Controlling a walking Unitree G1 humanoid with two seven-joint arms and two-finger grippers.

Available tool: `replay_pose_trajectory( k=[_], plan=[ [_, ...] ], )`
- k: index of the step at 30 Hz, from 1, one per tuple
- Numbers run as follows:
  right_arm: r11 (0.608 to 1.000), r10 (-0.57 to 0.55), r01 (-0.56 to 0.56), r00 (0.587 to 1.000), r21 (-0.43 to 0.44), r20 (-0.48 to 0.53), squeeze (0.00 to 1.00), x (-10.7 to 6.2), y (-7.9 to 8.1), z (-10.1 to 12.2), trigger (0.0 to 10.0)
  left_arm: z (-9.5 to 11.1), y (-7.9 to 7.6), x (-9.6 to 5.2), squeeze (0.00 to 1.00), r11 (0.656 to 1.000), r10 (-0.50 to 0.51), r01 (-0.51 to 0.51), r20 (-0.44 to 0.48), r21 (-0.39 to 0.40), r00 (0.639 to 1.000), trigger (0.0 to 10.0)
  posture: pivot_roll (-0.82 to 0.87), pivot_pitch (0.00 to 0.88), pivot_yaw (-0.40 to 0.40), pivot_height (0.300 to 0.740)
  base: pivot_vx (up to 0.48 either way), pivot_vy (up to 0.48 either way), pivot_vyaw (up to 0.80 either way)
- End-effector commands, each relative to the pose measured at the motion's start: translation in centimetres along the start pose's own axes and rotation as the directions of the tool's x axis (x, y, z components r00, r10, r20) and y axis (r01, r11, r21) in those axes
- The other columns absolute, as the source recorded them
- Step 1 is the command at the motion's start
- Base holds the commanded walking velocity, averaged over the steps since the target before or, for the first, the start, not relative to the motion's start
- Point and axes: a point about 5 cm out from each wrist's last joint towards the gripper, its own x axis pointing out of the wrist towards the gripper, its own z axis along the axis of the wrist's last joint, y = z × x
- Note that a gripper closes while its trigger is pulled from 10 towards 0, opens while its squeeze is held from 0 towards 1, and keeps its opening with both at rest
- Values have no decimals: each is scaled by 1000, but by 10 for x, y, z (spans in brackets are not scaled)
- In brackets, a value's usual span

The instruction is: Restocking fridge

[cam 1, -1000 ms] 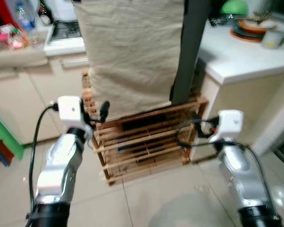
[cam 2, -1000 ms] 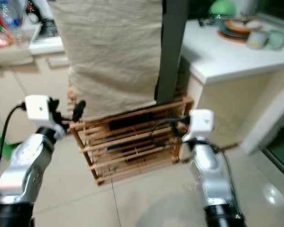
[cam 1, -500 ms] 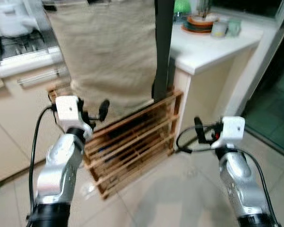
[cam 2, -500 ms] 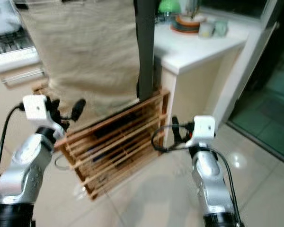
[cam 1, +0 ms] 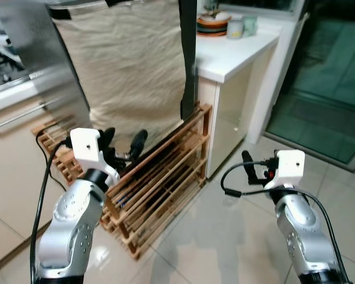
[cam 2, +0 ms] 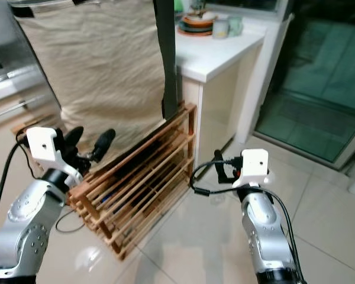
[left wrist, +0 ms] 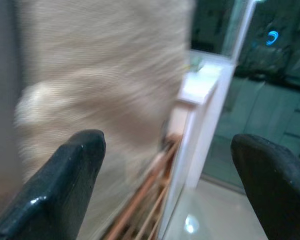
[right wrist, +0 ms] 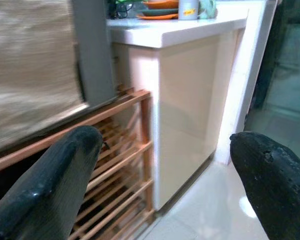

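Both grippers were empty, fingers spread wide: the left gripper [cam 1: 123, 144] raised before a low wooden slatted rack [cam 1: 160, 183], the right gripper [cam 1: 249, 166] above pale floor tiles [cam 1: 225, 236]. Beige cloth [cam 1: 127, 65] hung over the rack. Stacked plates [right wrist: 162, 4] on the white counter [right wrist: 185, 30] appeared in the right wrist view.

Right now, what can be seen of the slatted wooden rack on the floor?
The slatted wooden rack is light brown, with tiers of thin bars, and stands on the pale tiled floor against the white counter. A beige cloth hangs over its top. Dark items lie inside, too dim to identify.
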Motion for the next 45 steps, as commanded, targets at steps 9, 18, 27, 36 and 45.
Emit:
replay_pose_trajectory(
  k=[9, 18, 27, 36, 45],
  plan=[
    [1000, 0, 1, 999, -7, 53, 0, -2, -2, 10, 10000, -19, 11, -6, 0, 996, 88, -87, -91, 16, 992, 10000, -163, 0, 62, 740, 0, 474, -671],
    [1000, 18, -17, 996, -18, 82, 0, -2, 1, 16, 10000, -12, 8, -4, 0, 995, 102, -102, -41, 6, 994, 10000, -162, 0, 58, 740, 0, 316, -375],
    [999, 36, -34, 995, -25, 89, 0, 0, 5, 18, 10000, 9, 1, 19, 0, 995, 97, -98, 13, 15, 995, 10000, -155, 0, 50, 740, 0, 0, 0],
    [998, 52, -50, 995, -29, 88, 0, 2, 8, 19, 10000, 14, -1, 42, 0, 995, 97, -97, -6, 6, 995, 10000, -161, 0, 55, 740, 0, 0, 0],
    [998, 52, -49, 995, -35, 85, 0, 3, 10, 17, 10000, 15, -30, 64, 0, 1000, -20, 20, -11, -21, 1000, 10000, -175, 0, 70, 740, 0, 0, 0]
  ],
)
